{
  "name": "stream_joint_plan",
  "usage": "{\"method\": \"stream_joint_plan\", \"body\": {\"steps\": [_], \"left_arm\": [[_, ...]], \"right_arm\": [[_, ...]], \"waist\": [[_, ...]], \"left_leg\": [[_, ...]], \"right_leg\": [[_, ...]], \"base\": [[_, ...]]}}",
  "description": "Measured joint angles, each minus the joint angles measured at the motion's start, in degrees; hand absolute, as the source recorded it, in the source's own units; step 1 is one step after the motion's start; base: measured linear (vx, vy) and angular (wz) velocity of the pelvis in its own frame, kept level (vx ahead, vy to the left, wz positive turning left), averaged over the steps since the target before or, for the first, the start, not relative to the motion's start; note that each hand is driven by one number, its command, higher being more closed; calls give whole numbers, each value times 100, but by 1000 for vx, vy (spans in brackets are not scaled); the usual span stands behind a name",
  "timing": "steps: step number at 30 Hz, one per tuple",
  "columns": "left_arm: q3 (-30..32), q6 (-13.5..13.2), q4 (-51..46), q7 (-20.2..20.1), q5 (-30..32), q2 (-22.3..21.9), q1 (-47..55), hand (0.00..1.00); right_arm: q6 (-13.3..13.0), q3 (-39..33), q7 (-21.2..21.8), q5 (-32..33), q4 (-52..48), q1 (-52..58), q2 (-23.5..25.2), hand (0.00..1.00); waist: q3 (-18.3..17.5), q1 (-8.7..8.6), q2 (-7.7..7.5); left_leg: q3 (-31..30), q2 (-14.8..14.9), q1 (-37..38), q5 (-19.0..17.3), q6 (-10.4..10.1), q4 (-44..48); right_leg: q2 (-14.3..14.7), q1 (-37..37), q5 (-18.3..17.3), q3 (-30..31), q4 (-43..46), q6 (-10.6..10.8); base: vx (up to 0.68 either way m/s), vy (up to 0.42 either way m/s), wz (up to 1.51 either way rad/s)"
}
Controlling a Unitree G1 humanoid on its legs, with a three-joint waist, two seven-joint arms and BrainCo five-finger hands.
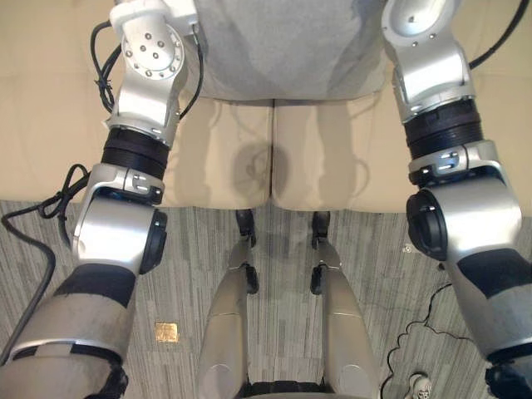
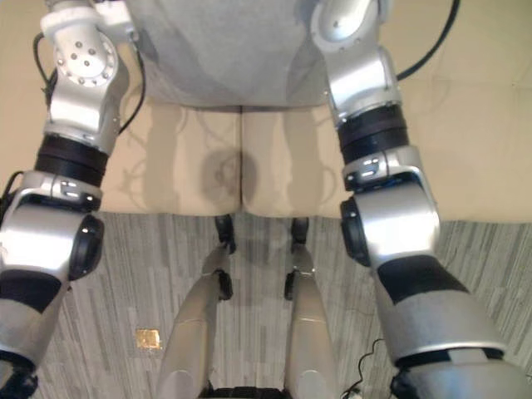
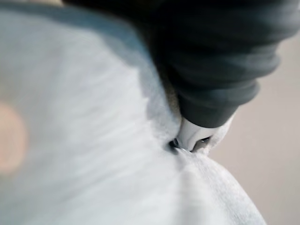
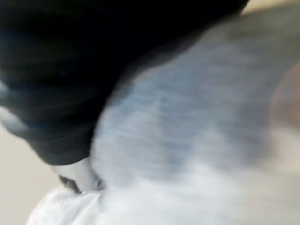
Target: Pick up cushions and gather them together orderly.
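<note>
Contact is made on two opposite edges of the grey cushion [image 1: 283, 41], which sits between the two hands and spans the gap from one wrist to the other. The left hand [image 3: 215, 79] bears on the cushion's left edge. The grey fabric puckers directly against its dark ribbed cover, with this hand nearly closed on the cushion. The right hand [image 4: 56, 103] bears on the right edge in the same way, and it is likewise nearly closed. Beneath the hands lies the beige sofa [image 1: 332, 158], its far seat area covered by the cushion. Nearer the robot than the hands lies striped grey carpet [image 1: 183, 249], with a small brass floor plate [image 1: 166, 332] on the left-hand side.
</note>
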Motion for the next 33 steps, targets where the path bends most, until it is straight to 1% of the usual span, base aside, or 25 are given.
{"method": "stream_joint_plan", "body": {"steps": [1,3,7,8,9,10,12,13,14,15,16,18,19,20,21,22,23,24,25,26,27,28,30,32,33], "left_arm": [[2,-13,89,-89,-4,13,-47,0],[32,-11,118,-166,-74,60,-91,0],[185,-13,116,-281,-305,65,-98,0],[311,-10,110,-342,-466,75,-103,0],[343,-8,110,-344,-478,78,-103,0],[433,-5,106,-369,-554,107,-95,0],[827,9,32,-418,-866,310,65,0],[931,11,-36,-423,-922,357,146,0],[1259,8,-198,-430,-1083,452,376,0],[1563,6,-361,-449,-1239,553,693,0],[1667,5,-421,-462,-1282,578,824,0],[2078,-19,-795,-518,-1453,664,1543,0],[2124,-20,-863,-540,-1477,664,1642,0],[2187,-22,-1087,-638,-1532,660,2007,0],[2227,-37,-1368,-756,-1591,617,2448,0],[2235,-43,-1457,-784,-1593,591,2605,0],[2246,-93,-1740,-915,-1625,488,3162,0],[2250,-103,-1859,-1007,-1678,407,3442,0],[2235,-128,-2118,-1243,-1726,-32,4480,0],[2230,-126,-2129,-1259,-1723,-75,4554,0],[2167,-112,-2181,-1448,-1684,-484,5280,0],[1978,-15,-2177,-1648,-1644,-938,5957,0],[1800,69,-2151,-1810,-1454,-1228,6398,0],[1469,245,-1991,-2154,-1059,-1721,7133,0],[1351,340,-1730,-2368,-808,-1949,7436,0]], "right_arm": [[16,-131,-17,17,0,1,0,0],[47,-143,-22,38,0,1,-38,0],[36,-153,2,469,-70,2,-220,0],[22,-227,30,770,-138,20,-385,0],[22,-289,50,817,-184,49,-439,0],[17,-454,85,994,-358,156,-576,0],[-18,-872,218,1456,-783,511,-1039,0],[-24,-945,236,1514,-863,605,-1123,0],[-47,-1178,298,1735,-1132,920,-1313,0],[-79,-1380,377,1935,-1358,1288,-1383,0],[-98,-1439,415,2022,-1441,1441,-1387,0],[-196,-1680,580,2314,-1822,2252,-1395,0],[-211,-1719,618,2342,-1911,2371,-1402,0],[-301,-1825,741,2493,-2187,2784,-1407,0],[-392,-1889,901,2569,-2467,3259,-1381,0],[-417,-1902,943,2592,-2561,3446,-1375,0],[-486,-1960,1107,2679,-2891,4106,-1284,0],[-502,-1992,1193,2738,-3060,4446,-1218,0],[-602,-2094,1465,2738,-3407,5551,-745,0],[-607,-2100,1486,2737,-3426,5633,-704,0],[-630,-2117,1690,2718,-3490,6339,-285,0],[-624,-2127,1875,2689,-3491,7031,186,0],[-621,-2128,2016,2624,-3490,7476,527,0],[-608,-2079,2305,2332,-3432,8214,1164,0],[-582,-2007,2484,2212,-3322,8589,1446,0]], "waist": [[0,4,0],[0,11,0],[1,67,-2],[1,66,-4],[2,68,-4],[3,76,-6],[3,82,-7],[3,82,-8],[6,103,-14],[6,115,-16],[6,116,-16],[-16,157,-45],[-15,157,-45],[-16,162,-46],[-25,196,-55],[-31,203,-53],[-45,204,-63],[-54,203,-72],[-471,206,-118],[-507,206,-121],[-788,213,-179],[-834,232,-218],[-861,241,-252],[-1069,255,-306],[-1147,272,-329]], "left_leg": [[4,12,2,0,0,0],[25,34,-1,-1,-1,0],[95,63,-26,-3,-4,0],[105,72,-33,-4,-5,1],[107,75,-33,-4,-5,3],[109,85,-32,-6,-7,22],[130,106,19,-10,-10,48],[156,114,31,-13,-10,67],[234,144,97,-19,-16,112],[250,172,239,-29,-29,114],[255,186,305,-43,-47,113],[279,267,653,-131,-129,118],[279,271,713,-164,-143,117],[299,266,867,-196,-126,117],[338,298,1015,-229,-149,116],[337,308,1061,-258,-154,116],[333,325,1252,-293,-145,90],[330,327,1360,-291,-148,60],[327,329,1409,-314,-177,0],[327,329,1406,-315,-180,-5],[335,316,1500,-305,-194,-128],[332,315,1753,-297,-207,-191],[339,308,1915,-302,-206,-221],[352,300,2149,-303,-206,-333],[381,300,2343,-327,-209,-379]], "right_leg": [[2,0,0,5,1,0],[10,-6,0,10,1,0],[29,-64,0,54,19,0],[32,-95,0,57,63,0],[33,-98,0,56,75,0],[37,-99,0,50,107,0],[46,-92,0,45,211,1],[48,-86,0,45,234,1],[61,-37,0,82,284,1],[86,78,-1,103,302,2],[98,137,-2,113,303,2],[170,455,-59,123,322,-5],[173,524,-109,119,321,-29],[165,689,-257,110,324,-65],[196,828,-285,108,321,-82],[204,876,-300,102,320,-81],[215,1066,-371,65,321,-93],[218,1166,-383,47,316,-95],[226,1209,-443,7,289,-101],[226,1205,-446,6,284,-101],[226,1265,-464,1,236,-109],[228,1527,-481,-7,172,-95],[225,1703,-508,-13,148,-97],[223,1929,-528,-40,53,-79],[225,2131,-532,-39,-16,-76]], "base": [[46,0,-1],[41,-5,-2],[22,-12,-6],[0,0,0],[0,0,0],[0,0,0],[0,0,0],[-10,-6,-8],[-8,-18,-11],[-6,-17,-13],[-7,-41,-16],[-3,-49,-12],[-1,-65,3],[-17,-65,1],[-17,-77,0],[-9,-57,-3],[14,-43,5],[38,-61,7],[49,-47,4],[98,-47,2],[139,-26,4],[175,-25,5],[114,-13,7],[83,-4,4],[83,-3,-3]]}}
